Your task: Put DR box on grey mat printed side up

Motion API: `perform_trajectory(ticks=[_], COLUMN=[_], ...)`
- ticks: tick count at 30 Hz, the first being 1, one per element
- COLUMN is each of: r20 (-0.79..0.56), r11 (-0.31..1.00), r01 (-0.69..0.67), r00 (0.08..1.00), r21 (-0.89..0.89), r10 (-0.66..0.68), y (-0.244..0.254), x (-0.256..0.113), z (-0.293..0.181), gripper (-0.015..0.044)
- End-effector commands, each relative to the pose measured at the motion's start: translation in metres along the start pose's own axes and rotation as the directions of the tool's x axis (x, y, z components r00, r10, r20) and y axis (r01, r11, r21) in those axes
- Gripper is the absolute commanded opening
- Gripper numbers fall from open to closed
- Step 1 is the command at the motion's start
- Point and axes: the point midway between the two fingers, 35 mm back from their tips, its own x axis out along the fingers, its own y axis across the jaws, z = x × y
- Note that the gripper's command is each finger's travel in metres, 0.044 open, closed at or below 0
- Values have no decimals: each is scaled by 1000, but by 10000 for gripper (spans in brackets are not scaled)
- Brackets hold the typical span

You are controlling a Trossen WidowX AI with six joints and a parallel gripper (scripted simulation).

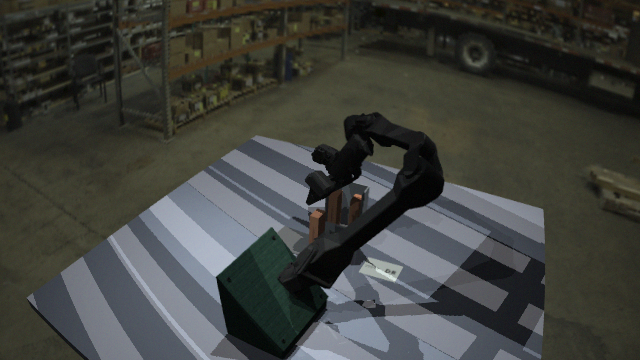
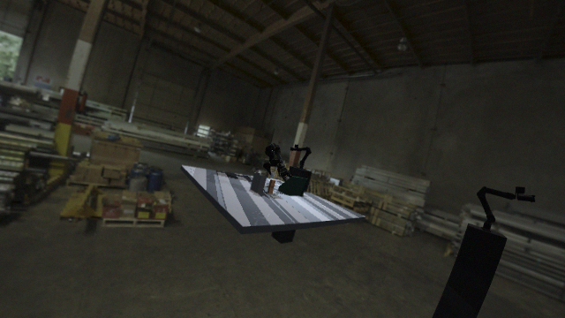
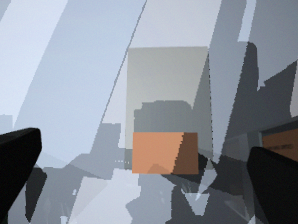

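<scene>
Two black gripper fingers (image 1: 320, 187) stand wide apart with nothing between, above an upright orange box (image 1: 316, 222) (image 2: 272, 186) (image 3: 157, 152) on the flat grey mat (image 1: 289, 235) (image 3: 167, 75), well inside the striped counter's edges (image 1: 165, 202) (image 2: 305, 224) (image 3: 37, 65). Two more orange boxes (image 1: 334, 207) (image 1: 355, 207) stand in the grey open bin (image 1: 367, 195) (image 2: 258, 183), farther toward the far edge. Placing seems half done: the mat box, probably DR, its code unseen, now needs laying down, print up.

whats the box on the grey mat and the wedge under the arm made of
The box looks like plain matte cardboard: flat orange-brown faces, crisp edges. The wedge could be painted wood or metal: dark green, faint streaks, small dark holes near its corners.
</scene>
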Motion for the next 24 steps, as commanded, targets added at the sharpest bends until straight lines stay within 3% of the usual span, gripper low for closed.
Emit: perform_trajectory(ticks=[1,14,24], r20=[-83,-374,-458], r11=[1000,995,992], r01=[10,99,122], r00=[996,922,880], r21=[4,-22,-33], r10=[-10,-100,-124], y=[0,-1,-1], x=[0,-4,-4], z=[3,16,20], gripper=[440,440,440])
